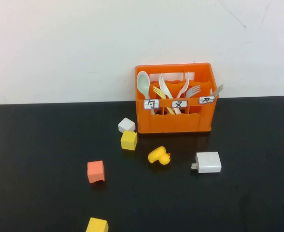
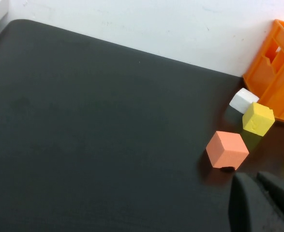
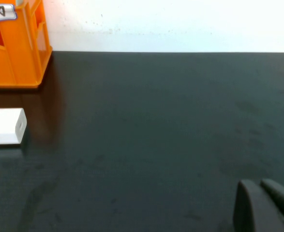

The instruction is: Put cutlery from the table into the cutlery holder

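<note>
The cutlery holder (image 1: 175,111) is standing at the far edge of the table (image 1: 35,159), and both forks are already sitting upright in its middle compartments: the white fork (image 1: 163,89) leaning beside the pale yellow fork (image 1: 184,88), with a green spoon (image 1: 143,83) to their left. No cutlery is lying on the tabletop. The left gripper (image 2: 259,203) is hovering well above the near left side, close to an orange cube (image 2: 227,150), fingers closed on nothing. The right gripper (image 3: 262,205) is hovering over bare table at the near right, also closed and empty. Such forks are probably light, stiff and slick; pinching mid-handle would suit them best.
</note>
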Robot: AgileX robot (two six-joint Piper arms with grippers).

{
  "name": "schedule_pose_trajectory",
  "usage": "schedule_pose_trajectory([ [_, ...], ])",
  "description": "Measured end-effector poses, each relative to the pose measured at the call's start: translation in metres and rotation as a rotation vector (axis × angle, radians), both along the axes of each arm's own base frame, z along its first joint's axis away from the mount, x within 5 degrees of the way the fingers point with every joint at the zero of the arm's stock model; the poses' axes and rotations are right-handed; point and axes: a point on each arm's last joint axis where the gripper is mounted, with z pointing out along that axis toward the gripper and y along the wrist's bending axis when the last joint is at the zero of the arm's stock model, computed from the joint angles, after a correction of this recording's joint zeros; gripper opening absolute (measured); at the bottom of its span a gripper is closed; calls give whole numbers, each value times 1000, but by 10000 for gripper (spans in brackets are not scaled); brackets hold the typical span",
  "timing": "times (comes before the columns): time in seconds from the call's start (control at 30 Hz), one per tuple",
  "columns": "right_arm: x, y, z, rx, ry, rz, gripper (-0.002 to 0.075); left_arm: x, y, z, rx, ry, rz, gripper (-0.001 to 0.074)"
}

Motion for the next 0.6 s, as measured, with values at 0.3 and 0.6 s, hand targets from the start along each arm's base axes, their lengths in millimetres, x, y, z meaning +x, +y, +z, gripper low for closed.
schedule_pose_trajectory([
  [0.3,0,0,0,0,0,0,-2,0,0,0,99,-8,-26,-1],
  [0.6,0,0,0,0,0,0,-2,0,0,0,143,-10,-38,-1],
])
